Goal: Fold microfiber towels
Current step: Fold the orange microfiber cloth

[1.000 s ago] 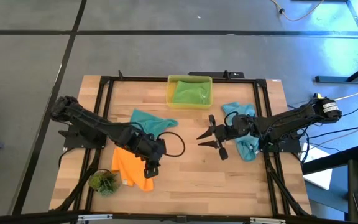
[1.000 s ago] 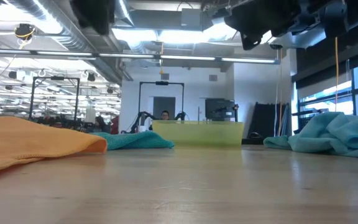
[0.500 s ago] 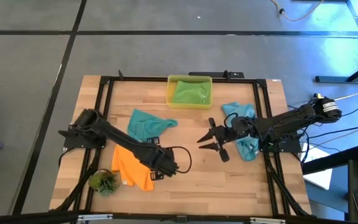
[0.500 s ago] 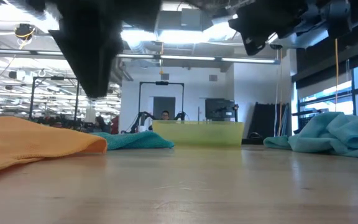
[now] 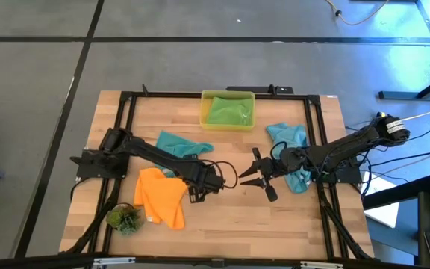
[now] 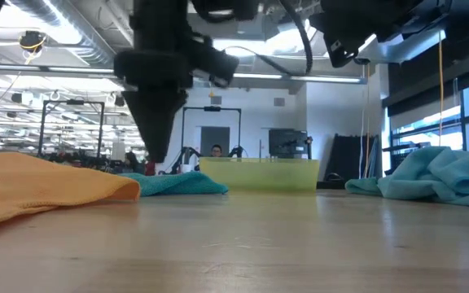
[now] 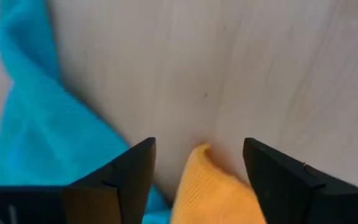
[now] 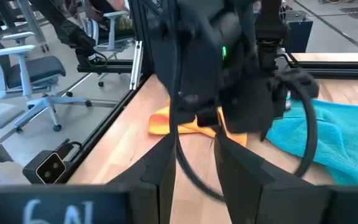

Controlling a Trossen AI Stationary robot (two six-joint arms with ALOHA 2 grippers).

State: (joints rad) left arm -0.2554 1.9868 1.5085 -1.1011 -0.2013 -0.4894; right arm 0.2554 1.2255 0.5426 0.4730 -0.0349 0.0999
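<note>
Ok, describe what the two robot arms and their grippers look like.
Both arms are dark, jointed segments. The left arm trails a looped black cable near its gripper. The right arm has a pale band at its outer joint. The right gripper has two slim dark fingers.

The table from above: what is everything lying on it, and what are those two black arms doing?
Orange towel: one, orange, crumpled at the front left of the table.
Teal-blue towel: one, teal-blue, left of centre, behind the orange one.
Second teal-blue towel: one, teal-blue, bunched at the right, partly under the right arm.
Green towel: one, green, inside the bin.
Bin: one, yellow translucent, back centre.
Plant tuft: one, green, front left corner.
Table: one, light wood with a black frame.
Left gripper: black, fingers open, above the table's centre, beside the orange towel's edge.
Right gripper: black, fingers apart, empty, facing the left one.
</note>
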